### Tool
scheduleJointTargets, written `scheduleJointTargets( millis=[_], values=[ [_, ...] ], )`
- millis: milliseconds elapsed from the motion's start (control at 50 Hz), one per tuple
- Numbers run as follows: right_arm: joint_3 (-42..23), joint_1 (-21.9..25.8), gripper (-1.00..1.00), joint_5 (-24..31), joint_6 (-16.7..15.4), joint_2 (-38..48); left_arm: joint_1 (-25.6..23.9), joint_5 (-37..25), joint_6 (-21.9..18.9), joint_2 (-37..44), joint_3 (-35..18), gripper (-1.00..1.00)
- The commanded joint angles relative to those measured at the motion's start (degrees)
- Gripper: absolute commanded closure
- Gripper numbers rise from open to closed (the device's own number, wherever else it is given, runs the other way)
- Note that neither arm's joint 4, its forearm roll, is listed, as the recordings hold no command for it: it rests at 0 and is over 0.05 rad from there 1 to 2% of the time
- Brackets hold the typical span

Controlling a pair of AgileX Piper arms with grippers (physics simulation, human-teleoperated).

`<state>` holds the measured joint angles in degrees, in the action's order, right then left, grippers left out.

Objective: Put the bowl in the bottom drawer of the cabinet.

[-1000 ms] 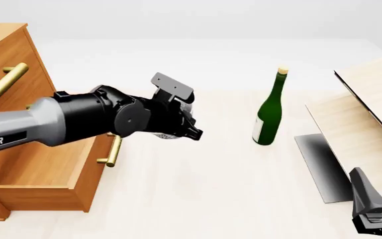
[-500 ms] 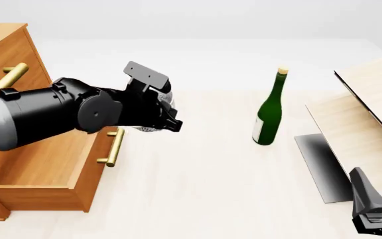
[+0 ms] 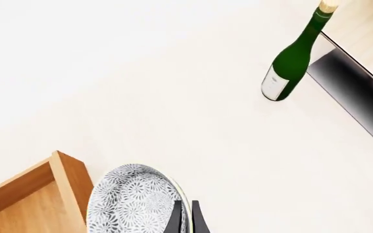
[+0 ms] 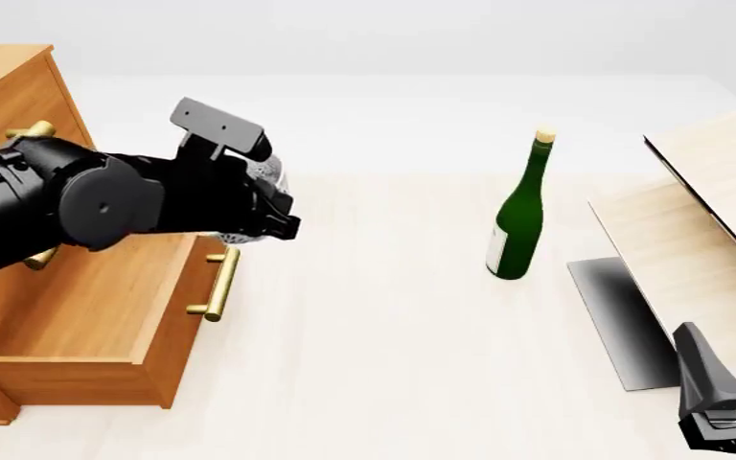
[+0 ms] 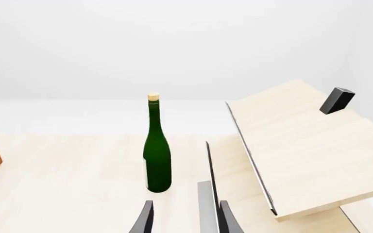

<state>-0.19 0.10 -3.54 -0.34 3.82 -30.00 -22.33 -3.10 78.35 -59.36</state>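
My left gripper (image 4: 279, 218) is shut on the rim of the small speckled white bowl (image 4: 264, 174), which my arm mostly hides in the front view. In the left wrist view the bowl (image 3: 131, 204) hangs tilted, pinched between the fingers (image 3: 177, 218), just beside the front corner of the open bottom drawer (image 3: 63, 177). From the front, the bottom drawer (image 4: 87, 326) stands pulled out of the orange-brown cabinet (image 4: 11, 105), its brass handle (image 4: 221, 283) just below the gripper. My right gripper (image 4: 723, 414) rests open near the front right edge with nothing between its fingers (image 5: 146, 218).
A green bottle (image 4: 517, 220) stands upright mid-table, to the right of the bowl. Pale wood boards (image 4: 713, 192) with a dark panel (image 4: 624, 321) lean at the right. Upper drawer handles (image 4: 30, 134) stick out of the cabinet behind my left arm.
My left arm has carried the bowl leftward and slightly up, from mid-table to the front edge of the open drawer. The right arm has not moved.
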Motion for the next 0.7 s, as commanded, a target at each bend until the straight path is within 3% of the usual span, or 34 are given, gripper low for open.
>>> scheduleJointTargets(
  millis=[20,100,140,280,700],
  values=[
    [0.0,0.0,-1.0,-0.02,-0.01,0.03,4.3,-3.26,0.26,-4.26,1.28,1.0],
    [0.0,-0.01,-1.0,0.0,0.0,0.0,5.92,-3.86,-0.12,-5.41,1.98,1.0],
    [0.0,0.01,-1.0,-0.01,-0.01,0.02,6.02,-4.6,1.92,-5.82,1.33,1.0],
    [0.0,0.0,-1.0,0.0,0.0,-0.01,6.91,-5.11,0.47,-6.65,1.4,1.0],
    [0.0,0.0,-1.0,-0.01,-0.02,0.01,10.99,-2.67,1.35,-8.38,3.8,1.0]
  ],
)
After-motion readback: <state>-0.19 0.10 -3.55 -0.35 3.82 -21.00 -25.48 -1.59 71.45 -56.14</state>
